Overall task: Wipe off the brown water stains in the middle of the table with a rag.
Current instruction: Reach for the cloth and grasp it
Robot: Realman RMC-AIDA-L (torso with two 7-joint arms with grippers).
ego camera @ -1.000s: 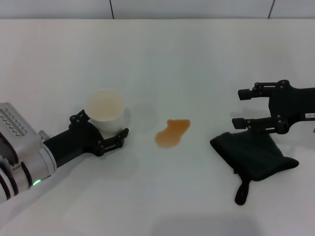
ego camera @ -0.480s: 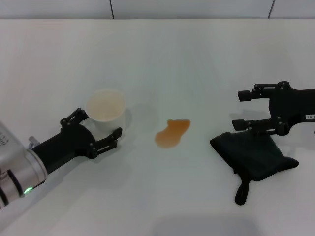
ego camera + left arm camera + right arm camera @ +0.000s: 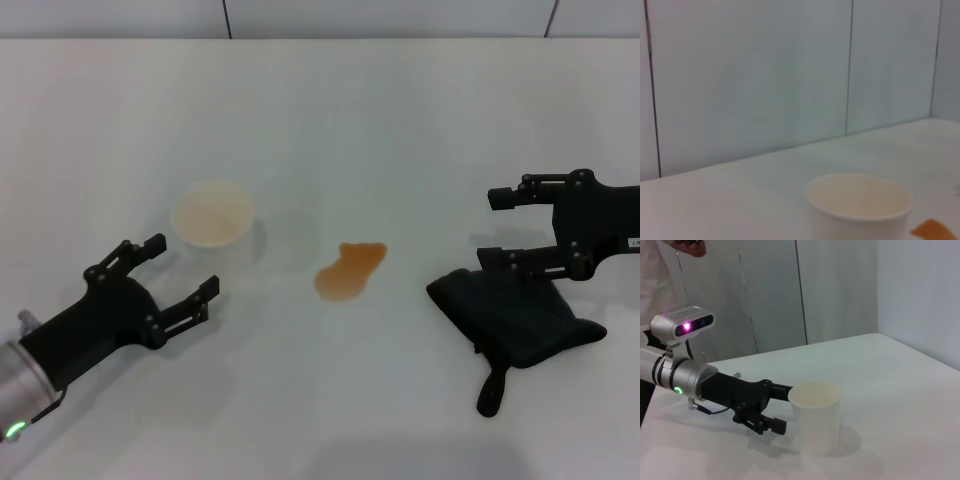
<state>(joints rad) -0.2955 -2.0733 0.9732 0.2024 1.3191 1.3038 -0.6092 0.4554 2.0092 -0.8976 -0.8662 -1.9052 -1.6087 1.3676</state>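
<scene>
An orange-brown lobed stain (image 3: 350, 271) lies in the middle of the white table (image 3: 330, 130); its edge also shows in the left wrist view (image 3: 935, 231). The black rag (image 3: 515, 318) lies crumpled at the right, its thin loop tail toward the front edge. My right gripper (image 3: 495, 227) hovers open well above the rag's far edge, with nothing between its fingers. Down at the front left my left gripper (image 3: 180, 267) is open and empty, standing apart from the white paper cup (image 3: 212, 223).
The white paper cup stands upright left of the stain, also seen in the wrist views (image 3: 859, 205) (image 3: 815, 416). The right wrist view shows the left arm (image 3: 735, 392) beside the cup. A panelled wall (image 3: 790, 70) runs along the table's far edge.
My left gripper has let go of the cup and drawn back toward the front left, fingers open. The cup stays in place. The right gripper has barely moved.
</scene>
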